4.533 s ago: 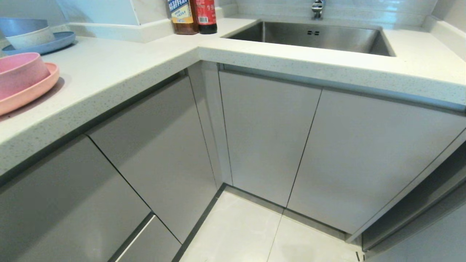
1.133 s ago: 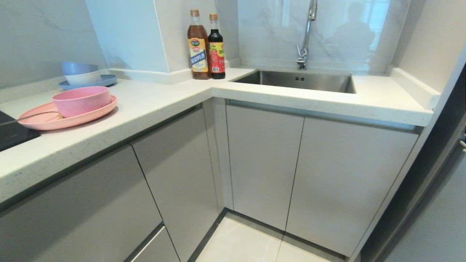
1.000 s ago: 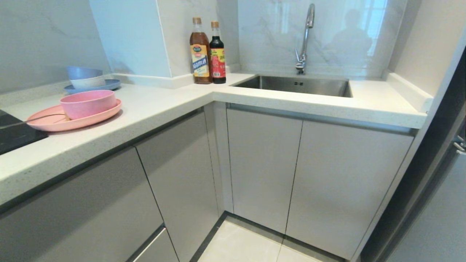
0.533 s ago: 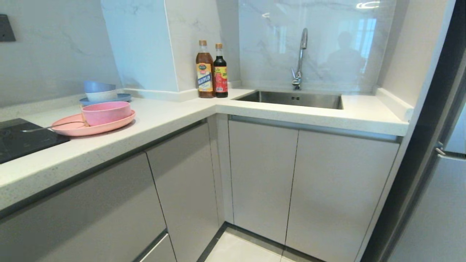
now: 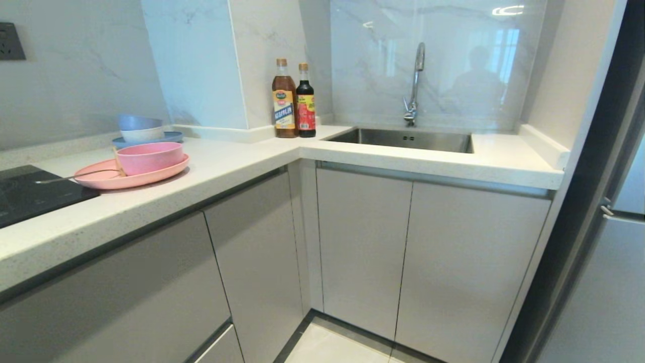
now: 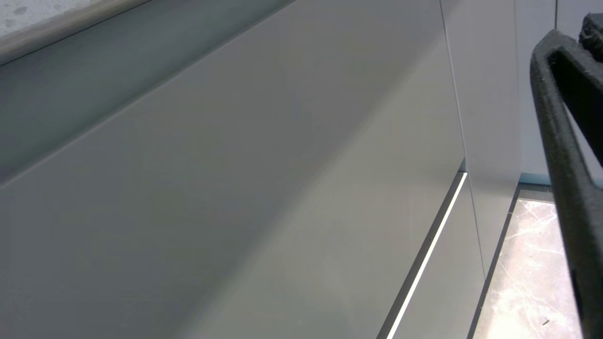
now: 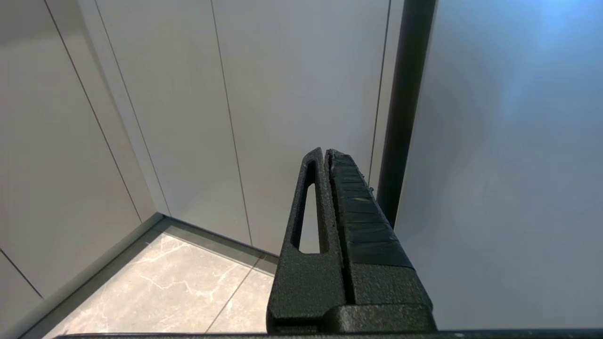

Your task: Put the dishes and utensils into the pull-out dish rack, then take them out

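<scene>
We see the pink bowl (image 5: 150, 157) on the pink plate (image 5: 132, 174) atop the counter (image 5: 242, 156), well apart from both closed grippers: left gripper (image 6: 582, 42), right gripper (image 7: 327, 157), low before cabinet doors (image 7: 282, 94).

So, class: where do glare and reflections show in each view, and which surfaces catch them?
Head view: glossy marble backsplash mirrors a ring light and a person's dim silhouette. Left wrist view: a bright line glints along a grey drawer edge. Right wrist view: bluish sheen on the tall grey panel.
</scene>
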